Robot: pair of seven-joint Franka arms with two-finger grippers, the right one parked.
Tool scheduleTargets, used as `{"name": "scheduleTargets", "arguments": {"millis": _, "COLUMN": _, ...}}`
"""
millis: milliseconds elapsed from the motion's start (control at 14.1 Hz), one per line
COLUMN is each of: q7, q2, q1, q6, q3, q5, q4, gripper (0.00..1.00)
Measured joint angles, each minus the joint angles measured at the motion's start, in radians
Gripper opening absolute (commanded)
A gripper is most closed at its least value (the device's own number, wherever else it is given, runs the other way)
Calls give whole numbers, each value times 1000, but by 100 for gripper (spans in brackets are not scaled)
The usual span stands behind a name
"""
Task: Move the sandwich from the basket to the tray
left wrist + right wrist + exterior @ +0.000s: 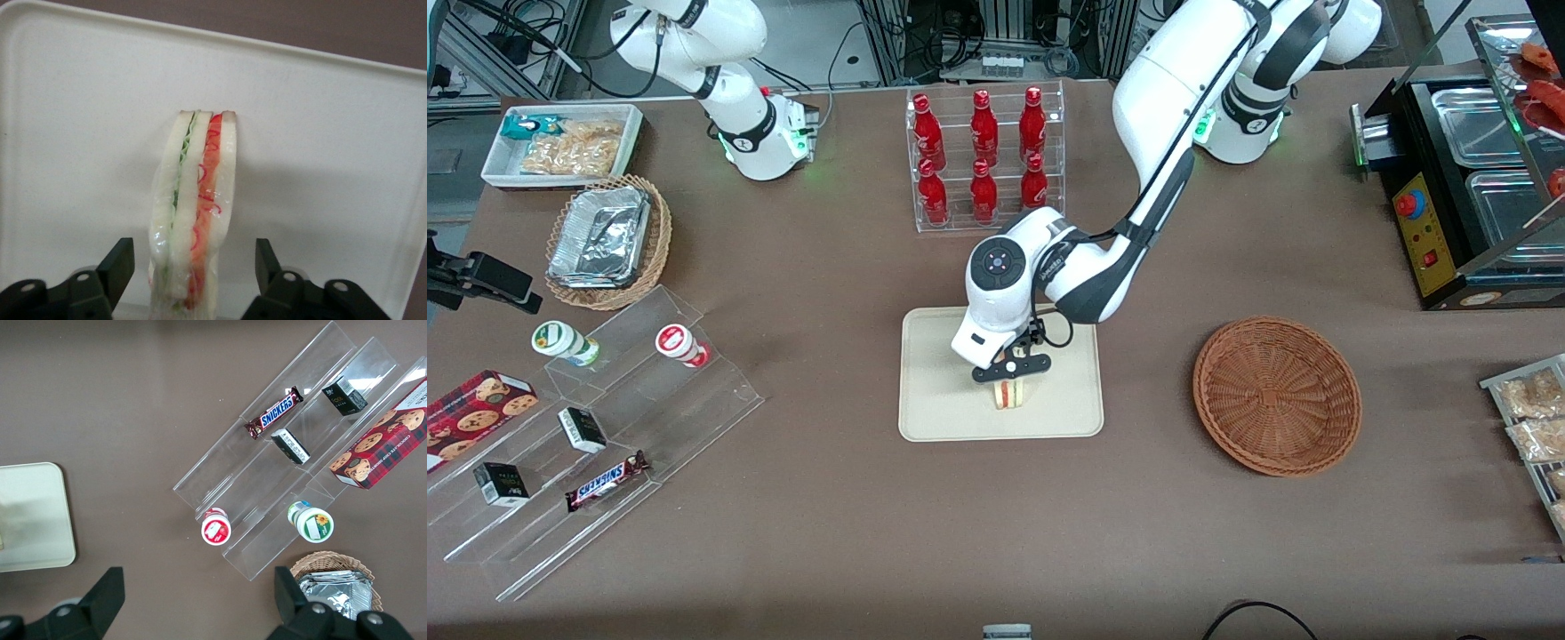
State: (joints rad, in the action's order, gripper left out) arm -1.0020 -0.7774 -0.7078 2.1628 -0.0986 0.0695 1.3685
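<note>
The sandwich stands on its edge on the cream tray, a pale wedge with a red-orange stripe in clear wrap. My left gripper hangs just above it. In the left wrist view the sandwich stands between the two black fingers, with a gap on each side, so the gripper is open and touches nothing. The tray fills that view. The reddish-brown basket sits empty on the table toward the working arm's end.
A clear rack of red bottles stands farther from the front camera than the tray. Acrylic shelves with snacks, a tan basket with foil containers and a white snack bin lie toward the parked arm's end. A black food warmer stands toward the working arm's end.
</note>
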Motion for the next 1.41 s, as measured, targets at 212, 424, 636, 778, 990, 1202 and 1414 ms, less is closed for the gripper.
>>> {"name": "scheduleTargets", "arguments": {"millis": 212, "q7": 0, "q2": 60, "q1": 0, "q6": -105, "q3": 21, "q5": 34, "q4": -11, "gripper": 100}}
{"name": "scheduleTargets", "arguments": {"millis": 424, "q7": -5, "q2": 154, "q1": 8, "q6": -234, "q3": 31, "q5": 58, "q4": -16, "gripper": 100}}
{"name": "scheduleTargets", "arguments": {"millis": 636, "q7": -1, "q2": 237, "q1": 56, "q6": -347, "q3": 39, "q5": 60, "q4": -12, "gripper": 100}}
{"name": "scheduleTargets", "arguments": {"millis": 778, "q7": 34, "q2": 254, "q1": 91, "q6": -388, "q3": 39, "q5": 60, "q4": 4, "gripper": 100}}
{"name": "scheduleTargets", "arguments": {"millis": 990, "q7": 129, "q2": 274, "q1": 143, "q6": -434, "q3": 40, "q5": 61, "q4": 44, "gripper": 100}}
{"name": "scheduleTargets", "arguments": {"millis": 1202, "q7": 218, "q2": 349, "q1": 222, "q6": -437, "q3": 43, "q5": 62, "q4": 129, "gripper": 100}}
{"name": "scheduleTargets", "arguments": {"millis": 1414, "q7": 346, "q2": 445, "q1": 302, "q6": -443, "q3": 44, "q5": 62, "q4": 215, "gripper": 100}}
